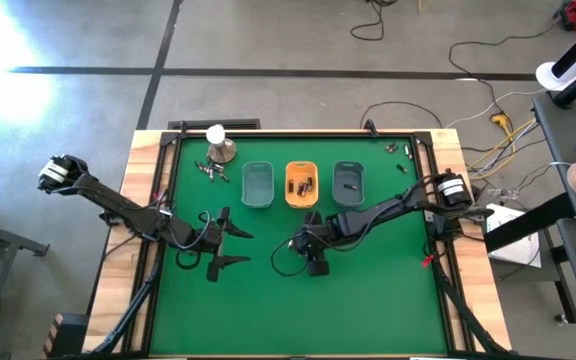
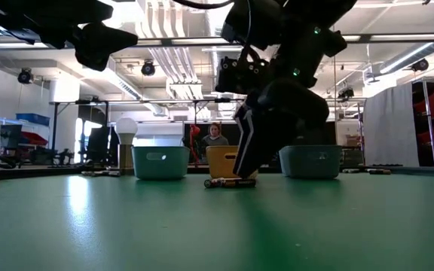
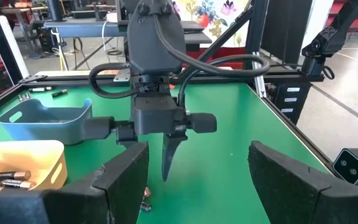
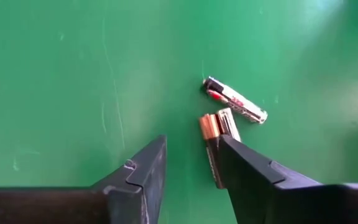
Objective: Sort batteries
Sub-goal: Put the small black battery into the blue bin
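My right gripper (image 4: pixel 191 171) points slanting down at the green table (image 1: pixel 368 300), near its middle, with a gap between its fingers. Three batteries lie there: a silvery one with red print (image 4: pixel 236 103) beyond the fingertips, and two side by side, a copper-tipped dark one (image 4: pixel 209 138) and a paler-ended one (image 4: pixel 229 121), at the inner edge of one finger (image 4: pixel 253 174). The low view shows them flat on the table (image 2: pixel 230 181) under that gripper (image 2: pixel 243 162). My left gripper (image 3: pixel 197 180) hovers open left of centre (image 1: pixel 223 243). My right gripper comes at the batteries from above, slanting down. One finger (image 4: pixel 247 168) stands right against the copper-tipped battery's side (image 4: pixel 211 155) and hides part of its near half. Whether it touches the battery I cannot tell. The battery lies flat on the table.
Three small trays stand in a row at the far middle: teal (image 1: pixel 257 185), orange (image 1: pixel 301 172) holding batteries, and blue-grey (image 1: pixel 348 182). A metal dome with a white ball (image 1: pixel 220 146) and loose batteries (image 1: pixel 208 170) sit at the far left, more (image 1: pixel 398 150) at the far right.
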You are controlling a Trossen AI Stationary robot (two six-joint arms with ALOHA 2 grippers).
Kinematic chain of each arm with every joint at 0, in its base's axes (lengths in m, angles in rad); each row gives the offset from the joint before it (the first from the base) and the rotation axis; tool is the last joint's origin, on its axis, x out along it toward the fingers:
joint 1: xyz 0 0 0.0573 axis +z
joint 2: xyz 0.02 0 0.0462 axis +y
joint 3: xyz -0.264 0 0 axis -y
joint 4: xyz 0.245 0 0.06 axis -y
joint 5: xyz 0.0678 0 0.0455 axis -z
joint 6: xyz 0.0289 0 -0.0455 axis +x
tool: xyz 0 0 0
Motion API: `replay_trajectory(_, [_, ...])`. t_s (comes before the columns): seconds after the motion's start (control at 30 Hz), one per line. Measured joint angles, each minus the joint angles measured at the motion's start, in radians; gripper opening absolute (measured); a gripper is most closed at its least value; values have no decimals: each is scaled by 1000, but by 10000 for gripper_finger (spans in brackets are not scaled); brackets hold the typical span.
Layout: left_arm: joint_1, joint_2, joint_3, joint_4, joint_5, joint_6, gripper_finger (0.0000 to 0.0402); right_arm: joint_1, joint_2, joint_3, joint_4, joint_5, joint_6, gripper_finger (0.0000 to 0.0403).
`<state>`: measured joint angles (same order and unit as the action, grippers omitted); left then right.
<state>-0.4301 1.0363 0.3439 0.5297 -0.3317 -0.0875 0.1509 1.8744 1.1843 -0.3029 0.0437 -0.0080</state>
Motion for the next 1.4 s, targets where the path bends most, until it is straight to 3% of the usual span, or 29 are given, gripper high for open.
replay_trajectory(0.97, [0,0,0,-3,-3,0,252,-16,11,6,-4,9,-45,75])
replay_trajectory(1.4, [0,0,0,-3,-2,0,252,-11,11,-11,-7,8,-13,85])
